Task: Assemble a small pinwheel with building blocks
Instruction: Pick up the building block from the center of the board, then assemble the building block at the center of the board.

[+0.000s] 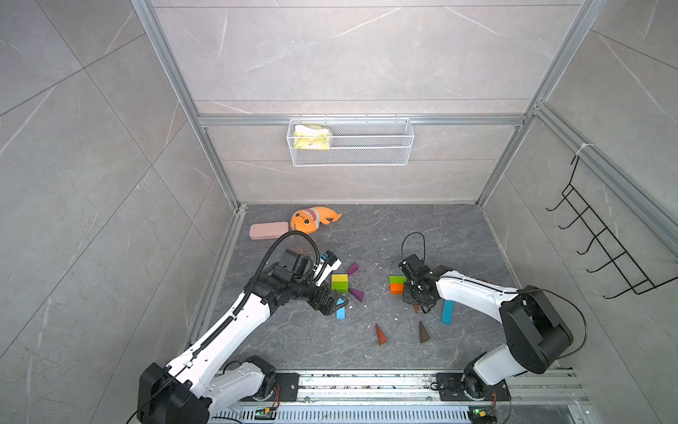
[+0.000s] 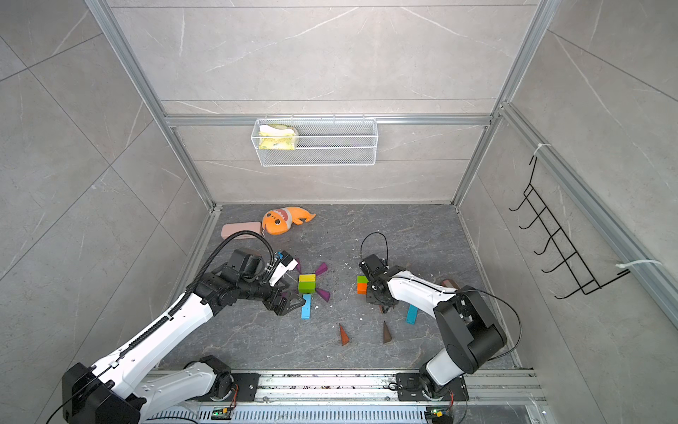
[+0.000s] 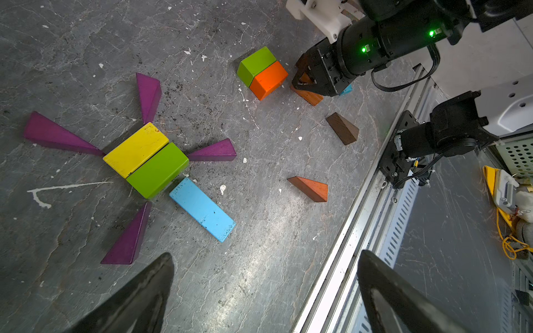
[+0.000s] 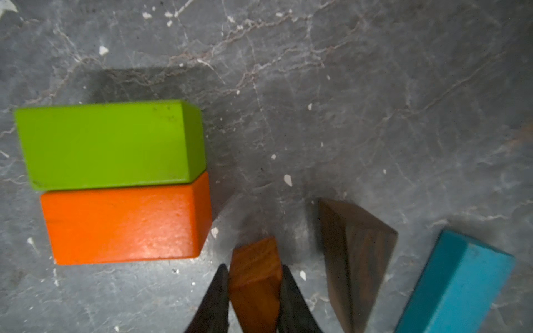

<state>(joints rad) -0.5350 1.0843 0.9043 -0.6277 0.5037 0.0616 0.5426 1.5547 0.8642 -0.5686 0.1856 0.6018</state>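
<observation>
Four purple wedges [image 3: 148, 95] fan out from the corners of a yellow brick [image 3: 135, 148] and green brick [image 3: 157, 170], whose long sides touch. In both top views yellow sits at 12 o'clock of green, with wedges clear at 1 and 4 o'clock. The left arm [image 1: 234, 319] mostly hides the other two. Blue bar [image 3: 202, 209], paint scuffed, lies just beside the green brick at 6 o'clock. Left gripper [image 3: 265, 259] hangs near that bar, jaws spread wide, holding nothing.

Second green brick [image 4: 106, 144] and orange brick [image 4: 124, 225] sit at 3 o'clock of that cluster, long sides touching. Right gripper [image 4: 253, 268] is clamped on a glossy orange-brown wedge [image 4: 255, 288] at 5 o'clock of the orange brick. Can't tell if it's off the floor [image 4: 375, 101]. Dark brown wedge [image 4: 354, 259] lies just beside it, then a second blue bar [image 4: 455, 285] at 3 o'clock. Spare orange-brown wedge [image 1: 380, 334] lies alone at 5 o'clock of the cluster.
</observation>
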